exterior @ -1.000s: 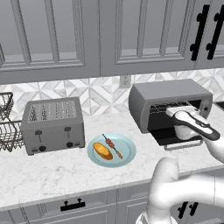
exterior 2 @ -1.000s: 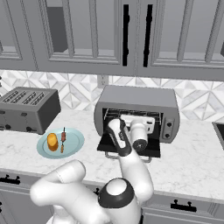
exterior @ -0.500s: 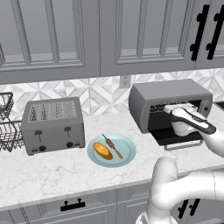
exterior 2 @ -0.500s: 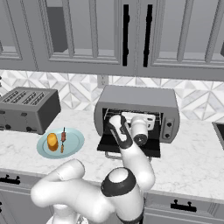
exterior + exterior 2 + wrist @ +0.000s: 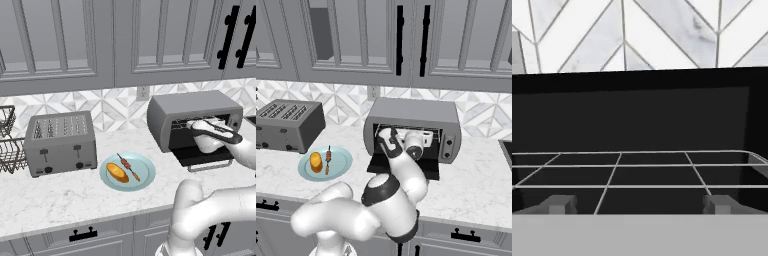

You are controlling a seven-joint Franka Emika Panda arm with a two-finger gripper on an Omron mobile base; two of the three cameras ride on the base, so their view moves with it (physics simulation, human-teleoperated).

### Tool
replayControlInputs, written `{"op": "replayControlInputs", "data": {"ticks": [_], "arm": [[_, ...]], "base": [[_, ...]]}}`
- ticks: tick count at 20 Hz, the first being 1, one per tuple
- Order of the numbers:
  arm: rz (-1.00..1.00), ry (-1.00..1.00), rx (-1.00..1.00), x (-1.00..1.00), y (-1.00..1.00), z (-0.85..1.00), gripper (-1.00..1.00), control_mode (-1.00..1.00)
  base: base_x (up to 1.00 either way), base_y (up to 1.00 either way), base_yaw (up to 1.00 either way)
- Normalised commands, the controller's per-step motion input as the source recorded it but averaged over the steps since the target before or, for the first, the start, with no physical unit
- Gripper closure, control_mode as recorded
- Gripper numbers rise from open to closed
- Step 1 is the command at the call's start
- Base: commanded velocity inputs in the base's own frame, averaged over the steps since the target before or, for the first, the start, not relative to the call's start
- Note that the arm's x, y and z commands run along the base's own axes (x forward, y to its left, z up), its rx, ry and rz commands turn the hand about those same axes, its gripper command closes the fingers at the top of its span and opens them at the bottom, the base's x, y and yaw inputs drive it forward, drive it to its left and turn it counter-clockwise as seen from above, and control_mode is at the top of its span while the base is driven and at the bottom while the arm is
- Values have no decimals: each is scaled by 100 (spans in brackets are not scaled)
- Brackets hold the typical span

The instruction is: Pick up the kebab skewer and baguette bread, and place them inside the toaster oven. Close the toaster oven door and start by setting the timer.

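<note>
On a marble kitchen counter, the gripper hangs wide open and empty at the toaster oven mouth; kebab skewer and baguette bread wait on the plate, and swinging back could clip the lowered toaster oven door

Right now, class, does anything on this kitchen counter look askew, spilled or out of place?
Nothing stands out. The golden baguette bread and thin kebab skewer lie on the pale blue plate; the grey toaster oven stands with its door down.
</note>
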Motion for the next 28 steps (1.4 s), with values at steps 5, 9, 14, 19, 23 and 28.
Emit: {"op": "replayControlInputs", "data": {"ticks": [5,9,14,19,23,28], "arm": [[0,31,-1,0,0,-48,-100,-100],[0,34,0,-22,-1,-86,-100,-100],[0,29,0,-54,-6,-100,-100,-100],[0,31,2,-68,-25,-100,-100,-100],[0,30,3,-75,-36,-100,-100,-100],[0,17,6,-85,-41,-100,-100,-100]], "base": [[0,0,0],[0,0,0],[0,0,0],[0,0,0],[0,0,0],[0,0,0]]}}
